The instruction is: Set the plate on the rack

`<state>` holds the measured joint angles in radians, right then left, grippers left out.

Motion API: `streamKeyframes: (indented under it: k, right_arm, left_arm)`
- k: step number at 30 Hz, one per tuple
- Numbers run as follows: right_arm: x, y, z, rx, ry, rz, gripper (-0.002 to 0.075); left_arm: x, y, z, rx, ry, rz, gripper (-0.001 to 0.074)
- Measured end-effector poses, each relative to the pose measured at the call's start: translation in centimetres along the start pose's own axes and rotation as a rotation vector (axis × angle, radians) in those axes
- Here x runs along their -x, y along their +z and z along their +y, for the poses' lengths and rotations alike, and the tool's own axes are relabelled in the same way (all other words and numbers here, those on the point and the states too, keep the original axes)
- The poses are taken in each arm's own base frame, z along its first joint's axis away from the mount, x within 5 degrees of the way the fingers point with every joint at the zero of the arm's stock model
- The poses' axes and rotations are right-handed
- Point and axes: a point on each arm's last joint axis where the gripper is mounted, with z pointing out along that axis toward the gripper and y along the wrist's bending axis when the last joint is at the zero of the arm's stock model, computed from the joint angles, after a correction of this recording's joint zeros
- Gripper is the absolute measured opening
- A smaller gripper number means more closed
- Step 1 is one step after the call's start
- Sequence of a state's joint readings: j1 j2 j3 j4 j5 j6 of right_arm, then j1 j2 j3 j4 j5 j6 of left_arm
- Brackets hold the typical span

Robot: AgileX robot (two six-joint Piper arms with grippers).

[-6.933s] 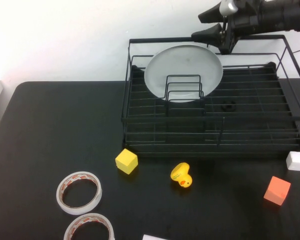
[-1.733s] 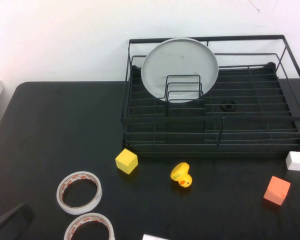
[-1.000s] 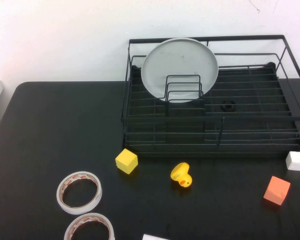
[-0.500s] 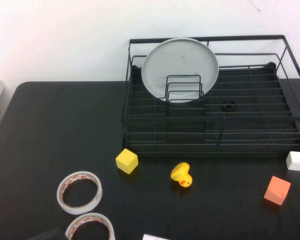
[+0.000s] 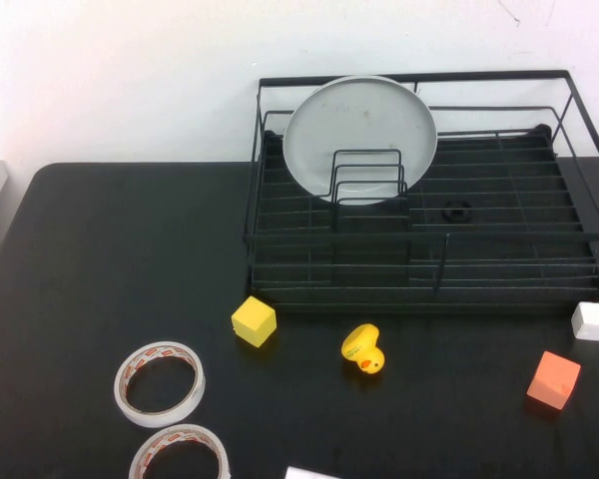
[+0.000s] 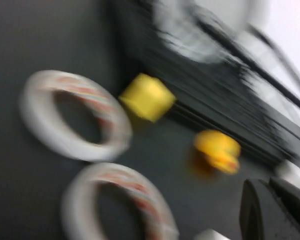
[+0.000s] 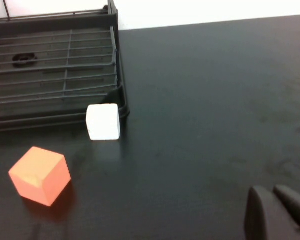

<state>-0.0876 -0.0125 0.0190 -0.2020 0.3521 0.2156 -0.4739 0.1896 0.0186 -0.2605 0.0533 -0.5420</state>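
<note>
Black table [image 5: 110, 259] holds the rack [image 5: 429, 249], the plate [image 5: 359, 135] upright inside; left gripper [image 6: 272, 212] and right gripper [image 7: 275, 215] closed, empty, well above the table.

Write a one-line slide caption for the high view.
Plate stands upright in the rack, with blocks, duck and tape rings on the black table; both grippers out of frame.

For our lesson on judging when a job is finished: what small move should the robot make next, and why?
Probably none beyond coming to rest. The plate stands upright in the rack, and both the left hand and the right hand are shut, empty and away from it.
</note>
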Motion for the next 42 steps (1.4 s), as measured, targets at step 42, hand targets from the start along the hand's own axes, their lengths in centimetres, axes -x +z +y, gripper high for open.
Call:
streamKeyframes:
  k: [42]
  right_arm:
    - [0.0,0.0,0.0,0.004,-0.001,0.0,0.0012]
  left_arm:
    - [0.5,-1.9,2.5,0.378,0.553,-0.13,-0.0001]
